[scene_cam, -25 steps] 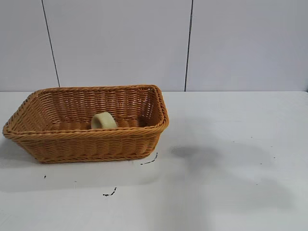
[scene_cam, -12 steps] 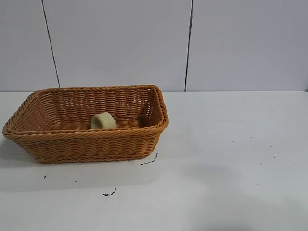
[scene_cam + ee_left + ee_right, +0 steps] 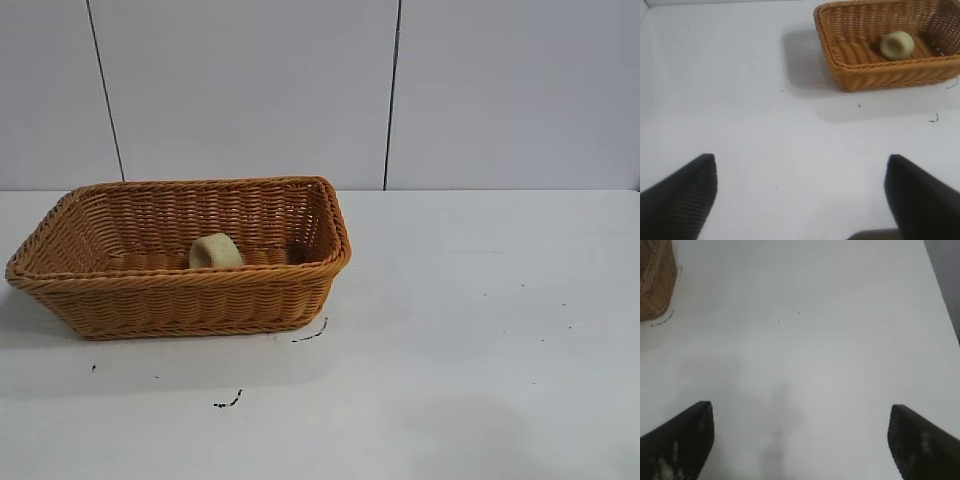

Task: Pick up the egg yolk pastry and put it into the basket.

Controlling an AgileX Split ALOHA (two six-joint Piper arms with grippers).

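Observation:
The egg yolk pastry (image 3: pixel 215 250), pale yellow-cream and tilted on its edge, lies inside the orange-brown wicker basket (image 3: pixel 180 300) at the table's left. It also shows in the left wrist view (image 3: pixel 897 45), inside the basket (image 3: pixel 880 75). Neither arm shows in the exterior view. My left gripper (image 3: pixel 800 165) is open and empty over bare table, well away from the basket. My right gripper (image 3: pixel 801 412) is open and empty over bare table, with only a corner of the basket (image 3: pixel 655 285) in its view.
The white table (image 3: pixel 480 300) carries a few small dark marks (image 3: pixel 228 403) in front of the basket. A grey panelled wall stands behind the table.
The dark shadow on the table right of the basket has faded and slid toward the front edge. The basket and pastry have not moved.

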